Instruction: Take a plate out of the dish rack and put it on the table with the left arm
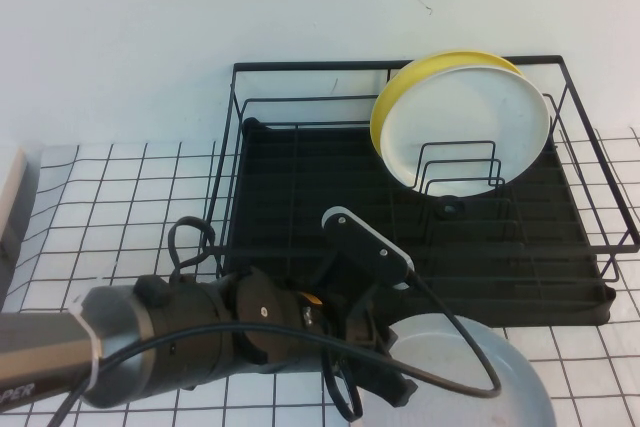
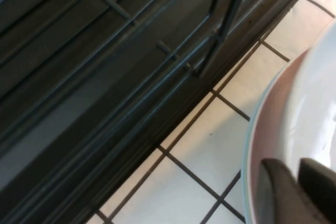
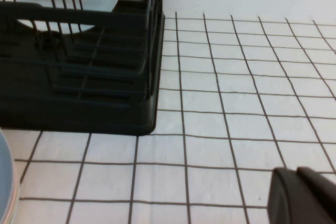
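Observation:
The pale grey-blue plate [image 1: 480,377] is tilted over a pinkish plate on the gridded table [image 1: 120,207] just in front of the black dish rack [image 1: 300,177], at the front right. My left gripper [image 1: 400,387] sits over the plate's left rim. In the left wrist view its two fingers pinch the upper plate's rim between them; the rack's tray [image 2: 105,77] is beside it. My right gripper [image 3: 296,171] is shut and empty above bare table to the right of the rack [image 3: 79,103]; it is out of the high view.
A white plate [image 1: 470,122] and a yellow plate [image 1: 400,97] stand upright in the rack's back right dividers. A pale box [image 1: 10,197] sits at the table's left edge. The right wrist view shows a pinkish edge under the plate's rim [image 3: 6,182].

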